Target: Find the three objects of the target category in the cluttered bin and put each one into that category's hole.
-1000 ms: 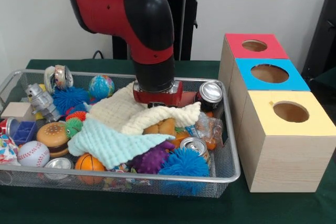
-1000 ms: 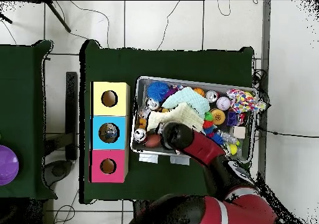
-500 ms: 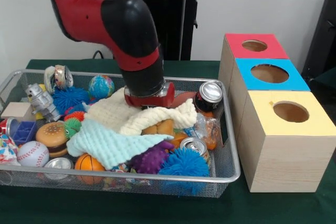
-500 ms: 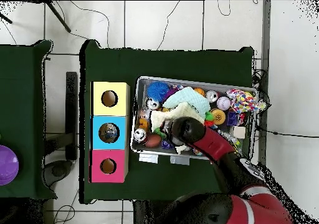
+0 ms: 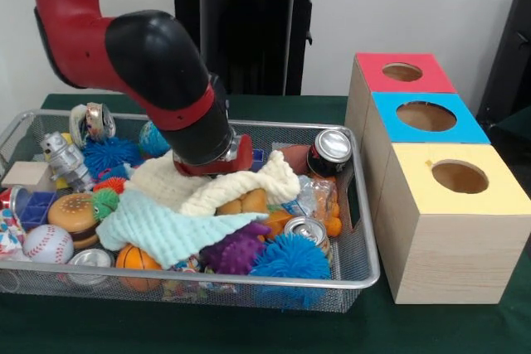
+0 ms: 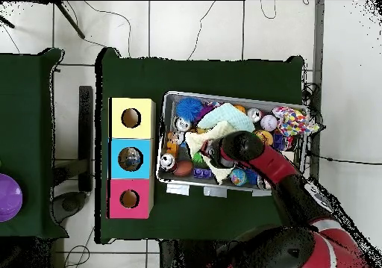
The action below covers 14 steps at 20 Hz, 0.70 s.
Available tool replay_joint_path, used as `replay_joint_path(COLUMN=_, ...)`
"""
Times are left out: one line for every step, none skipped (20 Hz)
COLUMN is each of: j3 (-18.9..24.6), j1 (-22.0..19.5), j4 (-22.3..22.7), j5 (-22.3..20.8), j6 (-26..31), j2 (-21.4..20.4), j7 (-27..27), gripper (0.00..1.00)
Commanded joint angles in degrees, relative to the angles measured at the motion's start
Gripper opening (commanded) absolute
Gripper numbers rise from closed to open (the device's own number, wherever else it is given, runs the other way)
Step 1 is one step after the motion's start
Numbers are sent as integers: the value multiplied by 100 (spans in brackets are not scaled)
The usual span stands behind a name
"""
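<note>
A cream knitted cloth [image 5: 217, 184] and a mint knitted cloth [image 5: 166, 228] cover the wire mesh bin's [image 5: 363, 242] middle. Toys and cans crowd its edges. The three box-top holes stand unobstructed.

Front and overhead, shared bin [image 5: 365, 271]

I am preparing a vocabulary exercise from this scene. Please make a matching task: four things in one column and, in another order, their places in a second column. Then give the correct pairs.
Things:
1. baseball
2. yellow-topped box
3. red-topped box
4. cream cloth

Places in the front view:
A. farthest box of the row
B. directly under the arm's end, mid-bin
C. near left corner of the wire bin
D. nearest box of the row

Pairs: 1-C, 2-D, 3-A, 4-B
</note>
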Motion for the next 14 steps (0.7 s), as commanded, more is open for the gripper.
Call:
replay_joint_path(j3=-175, j1=-362, j4=-1645, j5=-581, j6=-939, j2=611, j7=-85, gripper=100)
replay_joint_path(j3=-173, j1=-354, j4=-1677, j5=-597, j6=-891, j2=609, j7=-38, gripper=100)
replay_joint_path(j3=-172, j1=-341, j4=-1693, j5=-601, j6=-854, j2=602, j7=31, gripper=100)
replay_joint_path(j3=-190, j1=-311, j4=-1644, j5=-598, j6=-858, j2=565, j7=133, gripper=100)
replay_joint_path(j3=-209, j1=-282, j4=-1594, j5=-594, j6=-863, j2=528, j7=236, gripper=100)
replay_joint_path(j3=-292, j1=-196, j4=-1499, j5=-591, j6=-866, j2=416, j7=421, gripper=100)
replay_joint_path(j3=-374, j1=-109, j4=-1403, j5=-589, j6=-870, j2=304, j7=605, gripper=100)
replay_joint_path(j3=-465, j1=-19, j4=-1262, j5=-580, j6=-838, j2=127, j7=776, gripper=100)
replay_joint_path(j3=-559, j1=52, j4=-1082, j5=-579, j6=-848, j2=-82, j7=949, gripper=100)
replay_joint_path(j3=-674, j1=123, j4=-931, j5=-590, j6=-844, j2=-306, j7=1085, gripper=100)
replay_joint_path(j3=-789, j1=194, j4=-781, j5=-601, j6=-840, j2=-531, j7=1221, gripper=100)
replay_joint_path(j3=-880, j1=246, j4=-718, j5=-601, j6=-740, j2=-704, j7=1277, gripper=100)
replay_joint_path(j3=-978, j1=305, j4=-711, j5=-627, j6=-633, j2=-847, j7=1281, gripper=100)
replay_joint_path(j3=-1019, j1=326, j4=-678, j5=-635, j6=-473, j2=-981, j7=1230, gripper=100)
